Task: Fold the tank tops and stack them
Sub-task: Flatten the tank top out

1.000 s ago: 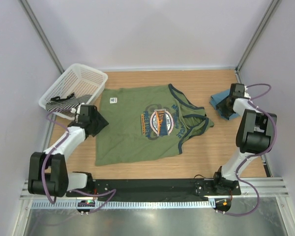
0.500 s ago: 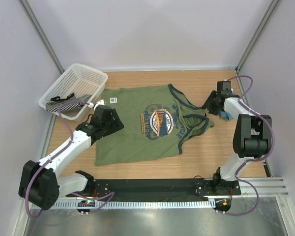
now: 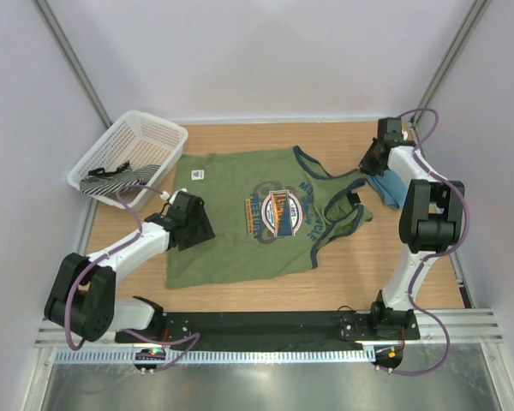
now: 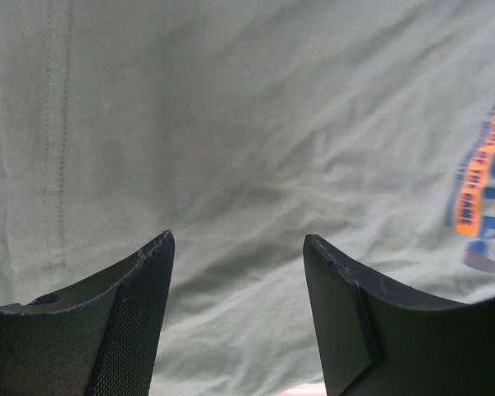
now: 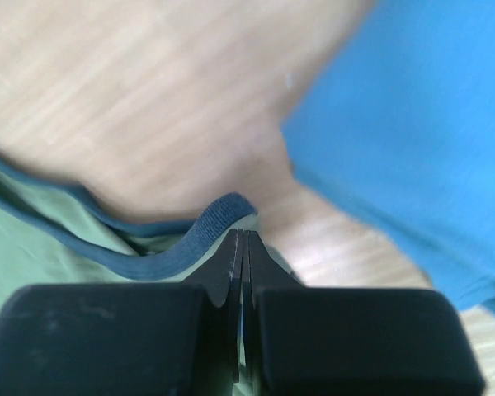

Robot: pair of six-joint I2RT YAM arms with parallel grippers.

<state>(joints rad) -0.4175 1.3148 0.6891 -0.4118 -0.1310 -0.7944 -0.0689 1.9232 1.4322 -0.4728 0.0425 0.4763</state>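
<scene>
One olive tank top (image 3: 231, 248) — spread, navy-trimmed.

right gripper (image 5: 241, 238) fingers pressed flat together, navy-trimmed edge (image 5: 194, 241) of the olive-green tank top (image 5: 33, 256) pinched at the tips (trim humps up right there). teal-blue tank top (image 5: 412, 115) up-right of the fingers, bare wooden table (image 5: 132, 91) between.
</scene>
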